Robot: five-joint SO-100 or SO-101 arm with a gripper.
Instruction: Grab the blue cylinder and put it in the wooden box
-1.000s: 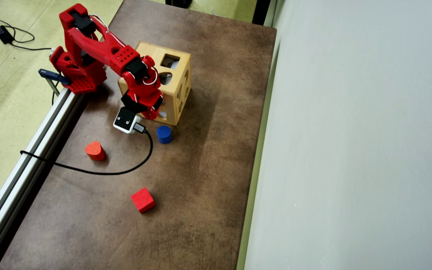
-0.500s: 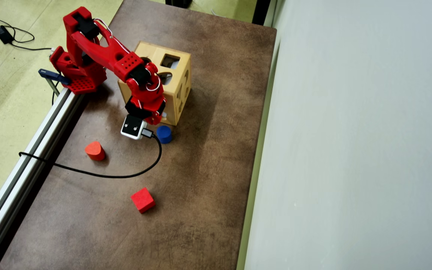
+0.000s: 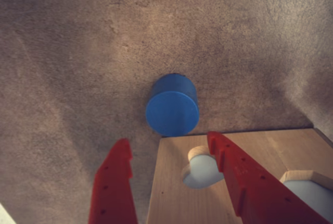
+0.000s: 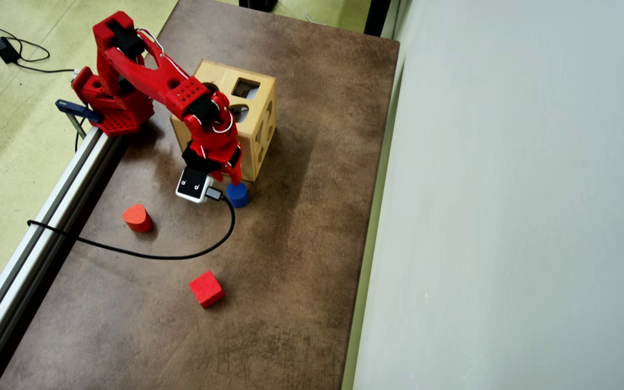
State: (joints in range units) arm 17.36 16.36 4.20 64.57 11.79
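Observation:
The blue cylinder (image 3: 172, 111) stands upright on the brown table, right beside a lower corner of the wooden box (image 3: 171, 193). In the wrist view my red gripper (image 3: 166, 139) is open, its fingertips (image 3: 122, 148) just short of the cylinder and nothing between them. The right finger lies over the box's face with its cut holes. From overhead the gripper (image 4: 228, 183) hangs at the box's (image 4: 220, 76) near corner, just above the cylinder (image 4: 239, 196). Its left finger shows partly beside the wrist camera.
An orange-red rounded block (image 4: 137, 218) and a red cube (image 4: 206, 289) lie on the table nearer the front. A black cable (image 4: 155, 253) loops from the wrist camera to the metal rail (image 4: 36, 233) on the left. A pale wall (image 4: 507, 216) borders the right side.
The arm has reached out along the box's side, bringing the gripper close to the blue cylinder. The cylinder and the red blocks have not moved.

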